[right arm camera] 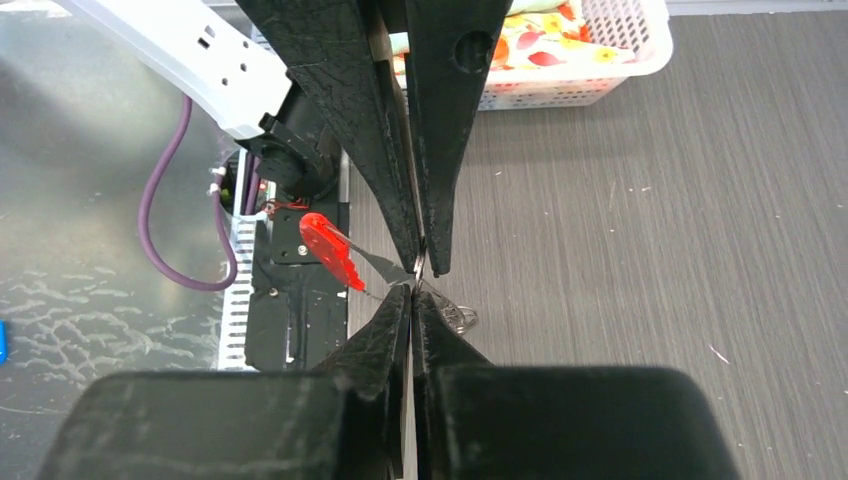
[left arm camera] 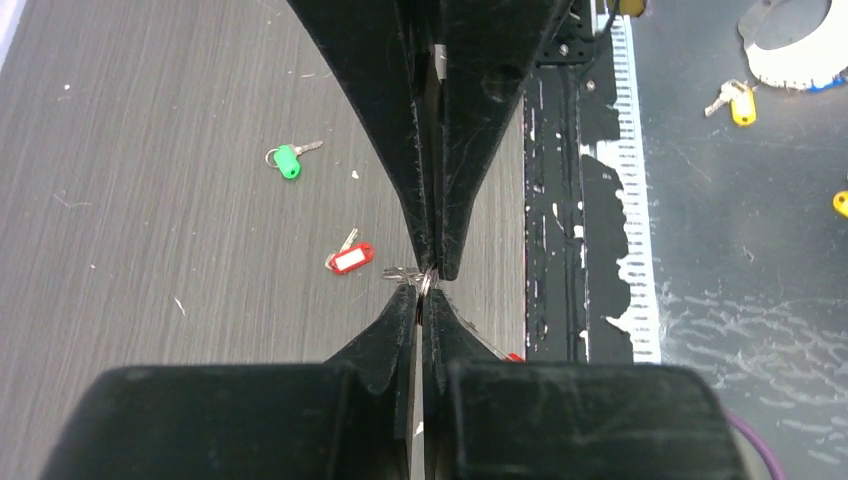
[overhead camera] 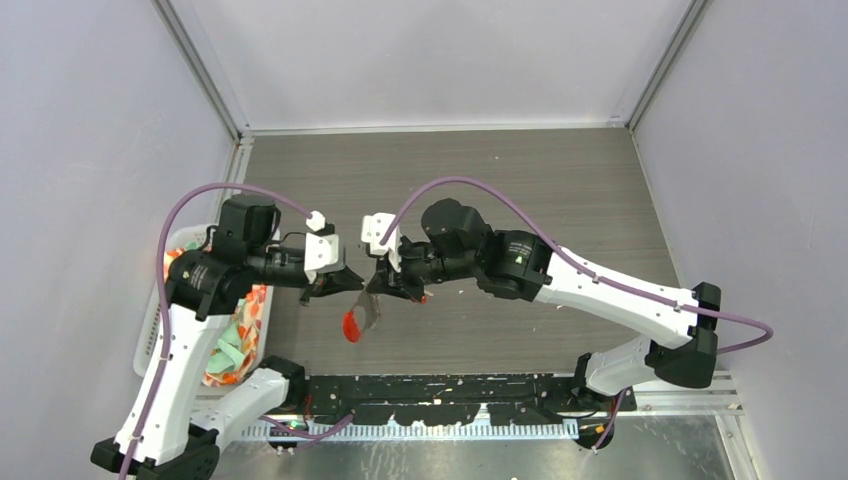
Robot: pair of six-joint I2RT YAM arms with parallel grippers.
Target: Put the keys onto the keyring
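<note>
On your table [left arm camera: 150, 200] below lay the keys [left arm camera: 350, 258], red-tagged nearest. Left end effector [left arm camera: 420, 296] and right end effector [right arm camera: 412, 291] clamped the keyring [right arm camera: 457, 317].

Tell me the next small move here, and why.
Probably open the right end effector and send it down for the red-tagged key, leaving the keyring to the left end effector. Both are shut on the keyring, so neither is free, while that key and the green key lie loose on the table.
</note>
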